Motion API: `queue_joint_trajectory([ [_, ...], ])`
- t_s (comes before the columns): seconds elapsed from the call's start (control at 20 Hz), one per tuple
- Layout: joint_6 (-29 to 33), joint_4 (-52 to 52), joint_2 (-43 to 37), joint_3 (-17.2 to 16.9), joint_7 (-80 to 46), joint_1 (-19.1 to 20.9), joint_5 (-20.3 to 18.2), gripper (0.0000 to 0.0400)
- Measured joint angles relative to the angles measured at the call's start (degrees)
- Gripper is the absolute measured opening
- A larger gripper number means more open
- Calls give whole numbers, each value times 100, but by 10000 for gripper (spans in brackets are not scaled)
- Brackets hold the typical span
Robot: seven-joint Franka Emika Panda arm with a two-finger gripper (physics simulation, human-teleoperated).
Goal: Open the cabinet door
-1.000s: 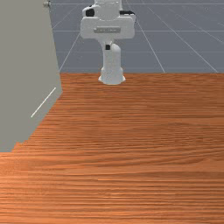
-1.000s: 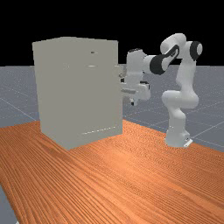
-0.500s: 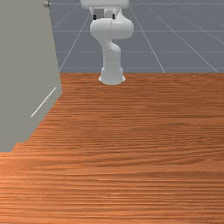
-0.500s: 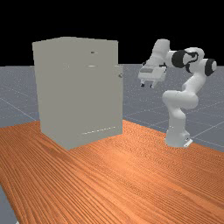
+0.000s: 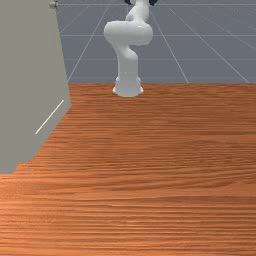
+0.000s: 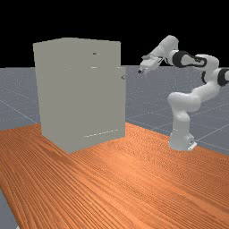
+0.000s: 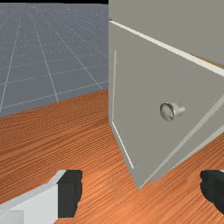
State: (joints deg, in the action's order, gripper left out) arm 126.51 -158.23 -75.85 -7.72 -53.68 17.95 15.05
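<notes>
The worktop (image 6: pixel 134 188) spreads under the boxy cabinet (image 6: pixel 80 94) at the far view's left, a pale-lined grey floor (image 6: pixel 18 98) beyond. Since half a second ago the claw (image 6: pixel 141 70) has risen and tilted from hanging down to slanting toward the cabinet, which hasn't moved; its fingers stand wide, apart from the door (image 7: pixel 140 87). That's flat, matt grey, with a round, shiny knob (image 7: pixel 167 112); the wood is streaky orange-brown, the arm (image 6: pixel 181 123) smooth white

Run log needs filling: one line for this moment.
task: open cabinet door | gripper: open, empty | knob: on door, ungripped | contact: none seen
</notes>
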Motion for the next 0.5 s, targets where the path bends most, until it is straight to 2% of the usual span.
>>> queue_joint_trajectory([
  [0.1, 198, 1, -178, -207, 109, 347, 304, 400],
  [0.2, 564, 20, -272, -416, 158, 494, 448, 400],
  [0.3, 1309, -6, -269, -595, 106, 528, 542, 400],
  [0.5, 2720, -271, -59, -729, -110, 549, 661, 400],
])
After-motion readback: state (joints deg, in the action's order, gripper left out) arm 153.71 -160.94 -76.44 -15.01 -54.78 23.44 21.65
